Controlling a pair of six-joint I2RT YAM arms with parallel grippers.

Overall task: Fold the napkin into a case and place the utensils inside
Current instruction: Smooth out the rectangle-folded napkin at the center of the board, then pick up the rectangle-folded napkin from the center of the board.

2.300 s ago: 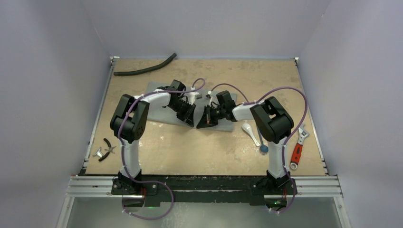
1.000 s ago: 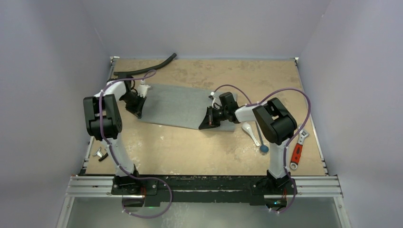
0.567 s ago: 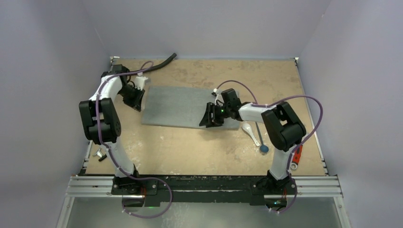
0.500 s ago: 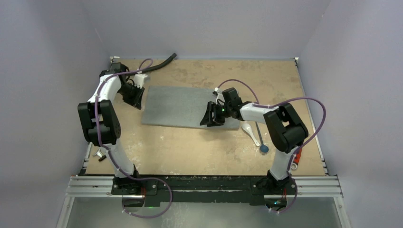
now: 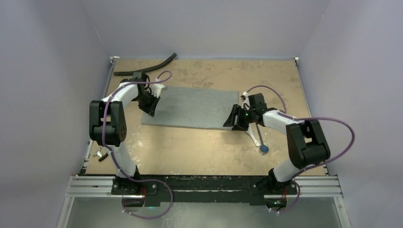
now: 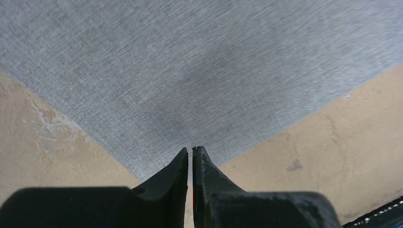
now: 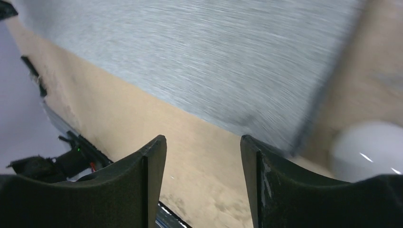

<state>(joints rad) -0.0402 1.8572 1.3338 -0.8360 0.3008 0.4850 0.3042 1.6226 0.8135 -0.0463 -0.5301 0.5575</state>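
Blurring is found across the right wrist view, so the white spoon (image 7: 366, 149) is made out only as a pale rounded shape, cut off by the frame edge, off to the right of the right-hand finger. From above, the spoon is partly hidden under the right arm (image 5: 280, 121). Only the lower part of the stick utensil (image 5: 260, 138) is seen, its round blue end (image 5: 263, 148) pointed toward the near edge of the table (image 5: 204, 152). The left wrist view is mostly filled by the napkin (image 6: 204, 71), whose outline is partly cut off there.

The right gripper (image 7: 203, 142) is seen with its fingers (image 7: 153, 164) spread wide and nothing between them. Bare table lies in the gap, and the napkin's near edge runs slantwise just beyond the fingertips. The left gripper (image 6: 190, 154) is seen with its fingers pressed almost together, and no cloth is seen pinched. Its tips are held over a corner of the napkin, which spreads out ahead of them.

The napkin is laid flat as an oblong between the two grippers. Its long axis runs from the left fingers to the right fingers, with the right end slightly nearer the bases. A black hose (image 5: 145, 66) is seen beyond the left fingers, apart from the cloth.
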